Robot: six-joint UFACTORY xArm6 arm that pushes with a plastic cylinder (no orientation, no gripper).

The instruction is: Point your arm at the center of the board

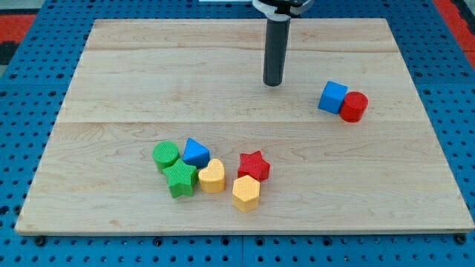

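My tip point(273, 83) is the lower end of a dark rod that comes down from the view's top. It rests on the wooden board point(133, 74), above and a little right of the board's middle. A blue cube point(332, 97) and a red cylinder point(354, 107) touch each other to the right of the tip. A cluster lies lower left of the tip: a green cylinder point(166, 155), a blue triangle-like block point(196, 152), a green star point(180, 179), a yellow heart point(212, 176), a red star point(254, 165) and a yellow hexagon point(246, 193). The tip touches no block.
The board lies on a blue pegboard surface point(453, 96). A red patch point(15, 18) shows at the view's top left corner and another at the top right.
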